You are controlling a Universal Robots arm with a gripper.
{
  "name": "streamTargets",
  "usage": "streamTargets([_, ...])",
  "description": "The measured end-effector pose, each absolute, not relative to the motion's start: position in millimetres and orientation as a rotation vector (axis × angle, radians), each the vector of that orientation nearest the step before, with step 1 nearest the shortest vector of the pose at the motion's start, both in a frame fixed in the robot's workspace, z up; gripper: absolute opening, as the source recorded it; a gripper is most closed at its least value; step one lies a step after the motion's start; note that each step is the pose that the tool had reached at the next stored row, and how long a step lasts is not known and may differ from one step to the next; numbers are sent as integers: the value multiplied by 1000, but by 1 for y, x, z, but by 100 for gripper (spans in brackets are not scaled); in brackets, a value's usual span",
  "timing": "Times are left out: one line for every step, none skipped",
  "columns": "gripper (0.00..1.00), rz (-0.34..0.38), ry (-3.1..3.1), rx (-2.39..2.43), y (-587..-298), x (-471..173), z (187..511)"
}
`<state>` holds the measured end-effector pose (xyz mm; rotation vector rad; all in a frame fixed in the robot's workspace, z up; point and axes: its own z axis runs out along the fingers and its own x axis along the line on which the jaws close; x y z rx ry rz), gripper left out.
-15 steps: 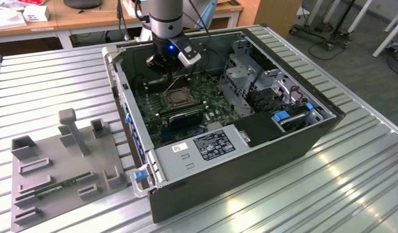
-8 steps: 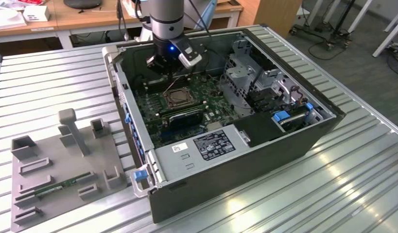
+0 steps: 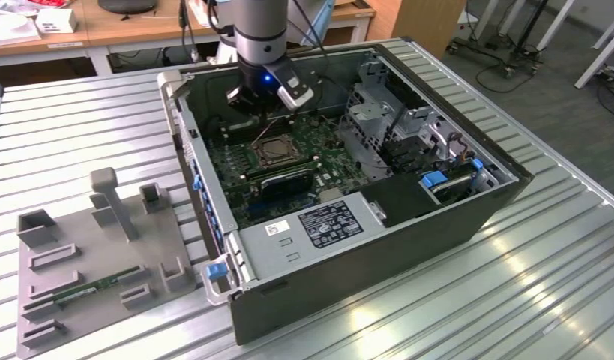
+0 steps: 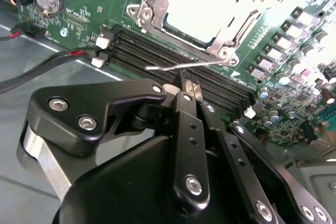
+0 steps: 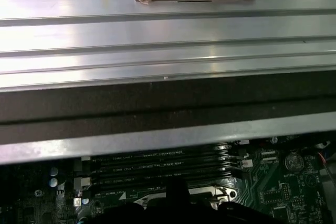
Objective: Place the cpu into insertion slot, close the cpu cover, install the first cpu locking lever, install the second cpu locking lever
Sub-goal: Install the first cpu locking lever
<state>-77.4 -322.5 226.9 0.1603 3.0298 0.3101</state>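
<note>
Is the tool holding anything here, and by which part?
Cannot be told: the shut tool is at the thin locking lever near its middle, either pinching it or not.

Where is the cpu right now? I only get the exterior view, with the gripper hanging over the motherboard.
Observer: In the second wrist view the cpu lies in its socket, the cpu cover flat around it.
Operator: And the jaws, open or shut?
Observer: The gripper is shut, tips at a thin locking lever.
Operator: Where's that lever lying?
Observer: Along the socket's edge, beside the memory slots.
</note>
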Motion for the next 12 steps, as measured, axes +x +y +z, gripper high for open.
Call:
streamTargets([11, 310, 3030, 160, -323, -77, 227])
streamTargets([11, 310, 3030, 160, -324, -77, 227])
streamTargets([11, 310, 3030, 160, -324, -77, 227])
streamTargets([11, 310, 3030, 160, -324, -77, 227])
streamTargets([11, 310, 3030, 160, -324, -76, 227])
streamTargets([11, 310, 3030, 160, -324, -75, 227])
streamTargets([11, 310, 3030, 160, -324, -74, 227])
streamTargets([11, 310, 3030, 160, -324, -73, 227])
streamTargets([11, 310, 3030, 160, -324, -72, 227])
streamTargets([11, 310, 3030, 160, -324, -71, 227])
streamTargets([11, 310, 3030, 160, -324, -71, 227])
streamTargets([11, 310, 3030, 160, -324, -71, 226])
